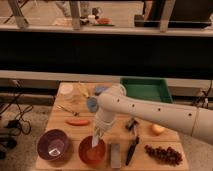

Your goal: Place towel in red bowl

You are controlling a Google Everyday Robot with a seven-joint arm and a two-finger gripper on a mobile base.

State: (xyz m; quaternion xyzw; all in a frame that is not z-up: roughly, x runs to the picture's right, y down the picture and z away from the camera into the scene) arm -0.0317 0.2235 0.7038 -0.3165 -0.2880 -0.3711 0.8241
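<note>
The red bowl (92, 152) sits near the front edge of the wooden table (60, 125), right of the purple bowl. My gripper (98, 131) points down just above the red bowl's rim, at the end of the white arm that reaches in from the right. A pale strip of the towel (95, 140) hangs from the gripper into the bowl's opening. The gripper is shut on the towel, which hides the fingertips.
A purple bowl (54, 145) stands left of the red one, and a grey block (115, 155) and a black tool (132, 148) right of it. Also on the table are a blue sponge (92, 104), an orange carrot-like piece (78, 121), grapes (162, 154), a round fruit (157, 129) and a green tray (146, 89).
</note>
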